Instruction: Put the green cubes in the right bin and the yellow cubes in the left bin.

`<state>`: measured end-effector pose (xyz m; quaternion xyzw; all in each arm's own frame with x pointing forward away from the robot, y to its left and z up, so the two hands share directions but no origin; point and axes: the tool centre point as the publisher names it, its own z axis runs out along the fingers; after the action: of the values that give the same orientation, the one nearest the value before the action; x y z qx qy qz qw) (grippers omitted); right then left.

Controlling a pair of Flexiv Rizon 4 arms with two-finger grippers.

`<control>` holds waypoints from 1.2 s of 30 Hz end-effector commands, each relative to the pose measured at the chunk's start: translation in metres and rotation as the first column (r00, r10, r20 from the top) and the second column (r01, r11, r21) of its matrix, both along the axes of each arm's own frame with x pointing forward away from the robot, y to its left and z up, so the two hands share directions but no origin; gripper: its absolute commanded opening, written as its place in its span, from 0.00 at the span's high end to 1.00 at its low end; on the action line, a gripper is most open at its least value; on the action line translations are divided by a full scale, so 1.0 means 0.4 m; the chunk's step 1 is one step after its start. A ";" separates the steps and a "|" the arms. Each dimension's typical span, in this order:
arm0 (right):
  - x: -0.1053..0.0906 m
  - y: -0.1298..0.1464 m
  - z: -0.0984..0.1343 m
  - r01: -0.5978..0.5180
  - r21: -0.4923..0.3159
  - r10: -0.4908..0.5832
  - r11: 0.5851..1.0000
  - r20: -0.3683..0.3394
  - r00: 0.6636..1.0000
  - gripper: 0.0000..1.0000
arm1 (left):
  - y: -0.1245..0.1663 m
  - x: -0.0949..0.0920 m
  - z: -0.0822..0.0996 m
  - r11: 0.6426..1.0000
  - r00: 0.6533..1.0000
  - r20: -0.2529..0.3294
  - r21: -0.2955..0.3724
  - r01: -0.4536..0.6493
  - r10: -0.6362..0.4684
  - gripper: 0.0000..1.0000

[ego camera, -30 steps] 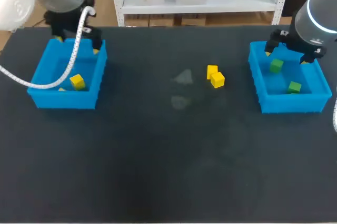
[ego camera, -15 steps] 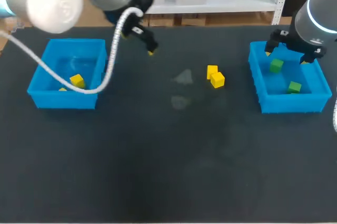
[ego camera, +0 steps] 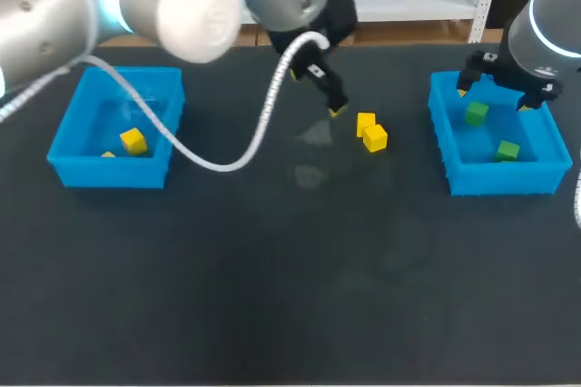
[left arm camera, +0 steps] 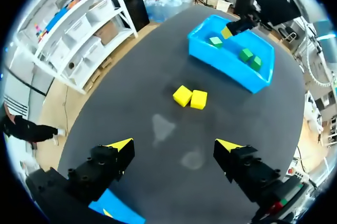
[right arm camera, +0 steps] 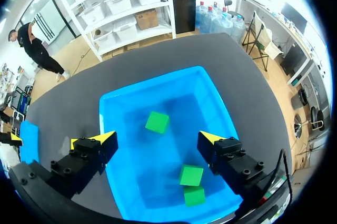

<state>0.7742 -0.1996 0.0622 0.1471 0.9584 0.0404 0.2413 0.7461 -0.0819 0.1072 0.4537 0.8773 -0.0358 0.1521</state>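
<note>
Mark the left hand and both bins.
left hand [left arm camera: 174, 146]: left wrist view, midway between its fingertips.
left bin [ego camera: 109, 173]: head view, front wall.
right bin [ego camera: 504, 180]: head view, front wall.

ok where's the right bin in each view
Head view: right bin at the table's right end, below the right gripper.
Left wrist view: right bin far ahead of the left gripper, beyond two yellow cubes.
Right wrist view: right bin directly under that gripper.
Shared landmark: green cubes inside it.
</note>
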 end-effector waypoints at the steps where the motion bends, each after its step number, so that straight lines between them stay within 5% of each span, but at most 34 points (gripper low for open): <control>1: -0.002 0.001 -0.002 0.002 -0.002 -0.002 1.000 0.004 1.000 0.00 | -0.069 0.036 -0.028 0.999 0.997 -0.060 0.030 -0.045 0.046 0.00; 12: -0.002 0.001 -0.002 0.002 -0.002 -0.002 1.000 0.004 1.000 0.00 | -0.178 0.070 -0.128 0.970 0.960 -0.142 0.061 -0.236 0.242 0.00; 20: -0.002 0.001 -0.002 0.002 -0.002 -0.002 1.000 0.004 1.000 0.00 | -0.240 0.117 -0.185 0.944 0.936 -0.128 0.101 -0.315 0.327 0.00; 36: -0.002 0.001 -0.002 0.002 -0.002 -0.002 1.000 0.004 1.000 0.00 | -0.232 0.159 -0.247 0.906 0.901 -0.140 0.171 -0.386 0.410 0.00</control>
<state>0.7742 -0.1997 0.0622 0.1471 0.9584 0.0404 0.2413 0.8015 -0.1708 0.0114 0.2704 0.9579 0.0050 0.0965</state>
